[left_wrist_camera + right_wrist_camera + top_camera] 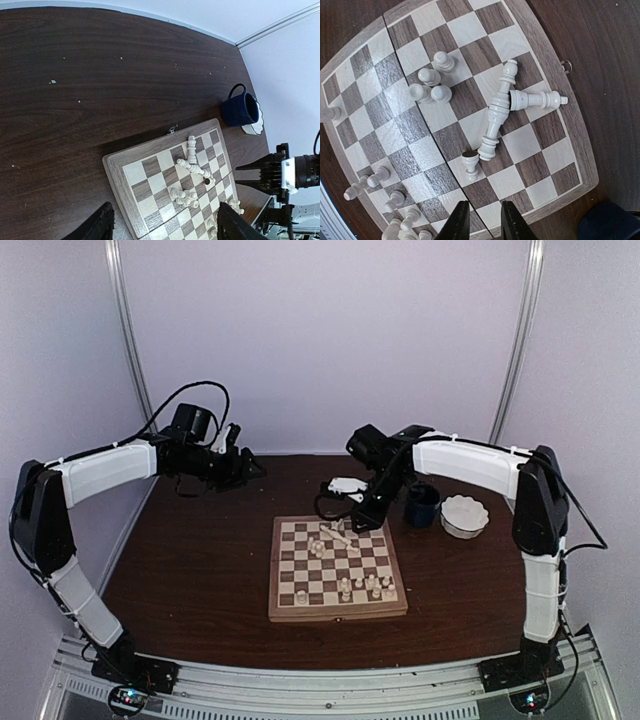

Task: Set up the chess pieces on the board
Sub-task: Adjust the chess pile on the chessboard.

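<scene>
The chess pieces point(497, 117) are all on the board point(337, 612), mid-table, but you look far from done. Several stand in its near rows toward the right, four small ones huddle upright mid-board, and about four lie toppled near the far edge, three of them crossing. Your right gripper point(482, 222) hovers over the fallen ones, jaws slightly apart and empty. Your left gripper point(165, 227) hangs wide apart over the far-left table point(190, 560). A blue mug point(421, 507) and white bowl point(465, 515) stand right of the board.
</scene>
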Motion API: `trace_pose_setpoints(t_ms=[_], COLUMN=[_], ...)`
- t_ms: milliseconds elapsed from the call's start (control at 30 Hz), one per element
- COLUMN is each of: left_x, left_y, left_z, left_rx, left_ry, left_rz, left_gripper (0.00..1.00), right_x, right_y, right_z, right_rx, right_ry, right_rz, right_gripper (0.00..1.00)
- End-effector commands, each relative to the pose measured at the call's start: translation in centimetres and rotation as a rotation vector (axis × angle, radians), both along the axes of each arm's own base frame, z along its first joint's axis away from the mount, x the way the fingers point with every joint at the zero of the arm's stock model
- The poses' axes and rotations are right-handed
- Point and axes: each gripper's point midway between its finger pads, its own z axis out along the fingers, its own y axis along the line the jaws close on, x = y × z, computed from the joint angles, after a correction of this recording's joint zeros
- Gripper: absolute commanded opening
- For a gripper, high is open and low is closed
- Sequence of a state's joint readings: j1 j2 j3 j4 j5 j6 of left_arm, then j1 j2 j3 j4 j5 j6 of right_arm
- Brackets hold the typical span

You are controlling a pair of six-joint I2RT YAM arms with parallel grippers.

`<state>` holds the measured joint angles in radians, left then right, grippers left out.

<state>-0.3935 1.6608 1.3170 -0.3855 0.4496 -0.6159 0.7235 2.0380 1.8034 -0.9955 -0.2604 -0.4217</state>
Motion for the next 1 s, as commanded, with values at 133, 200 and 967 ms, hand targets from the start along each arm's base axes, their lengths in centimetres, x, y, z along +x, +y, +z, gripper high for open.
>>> trace_pose_setpoints(t_ms=[133,200,967], left_x=[0.7,0.6,0.6], left_y=[-0.6,-0.8,-0.8], left_z=[1.7,1.8,1.9], left_rx=[-0.036,-0.039,-0.032], left_ry=[-0.040,-0.041,-0.040], left_rz=[-0.015,-0.022,-0.026], left_gripper=[0.70,0.69,0.69], right_x=[0.2,-0.2,-1.3], right_y=[0.2,0.6,9.0], right_z=[-3.2,-3.0,-2.6], right_rx=[-0.041,-0.020,0.046], right_ry=[0.054,0.065,0.086], right_rz=[-0.018,0.005,0.186], right_gripper=[0.26,0.27,0.22])
